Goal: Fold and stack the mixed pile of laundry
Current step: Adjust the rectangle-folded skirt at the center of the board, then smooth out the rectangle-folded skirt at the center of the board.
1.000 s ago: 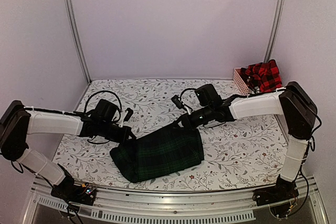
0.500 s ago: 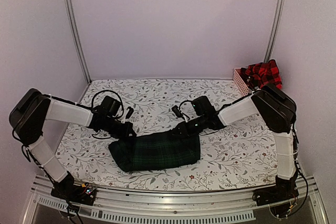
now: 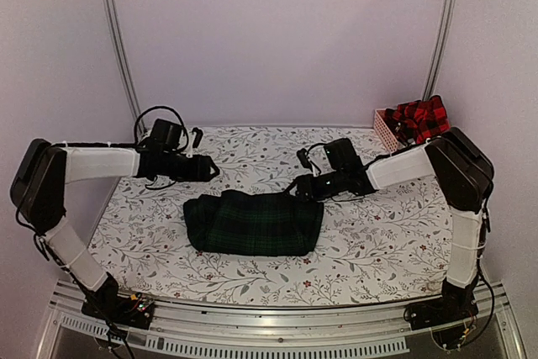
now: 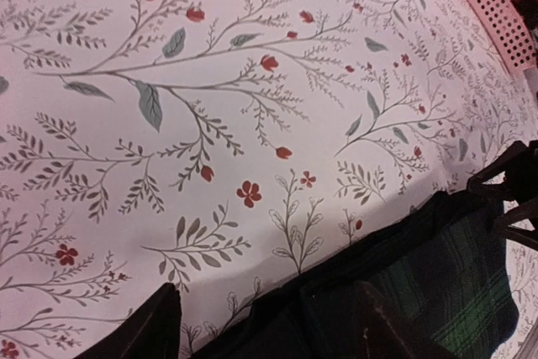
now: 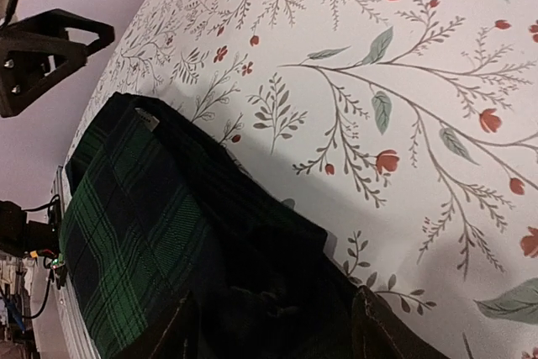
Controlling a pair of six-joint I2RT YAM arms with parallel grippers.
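Note:
The dark green tartan piece (image 3: pixel 252 223) lies folded in a flat rectangle on the table's near middle. My left gripper (image 3: pixel 207 169) hangs just beyond its far left corner, open, its fingers (image 4: pixel 160 325) spread wide over the fabric's edge (image 4: pixel 403 275) with nothing pinched. My right gripper (image 3: pixel 297 187) stands open at the far right corner, and the tartan (image 5: pixel 143 224) lies loose under its spread fingertips (image 5: pixel 382 329). The red-and-black checked shirt (image 3: pixel 419 119) sits heaped in the pink basket (image 3: pixel 383 129) at the back right. No navy or black clothes show.
The white leaf-patterned cloth (image 3: pixel 252 153) covers the whole table. Pale lavender walls and metal posts (image 3: pixel 118 48) close in the back and sides. The basket's slatted wall (image 4: pixel 492 2) shows far right in the left wrist view.
Both grippers have opened and let go of the tartan piece, then drawn back toward the far side. The garment has settled flat into a neater rectangle.

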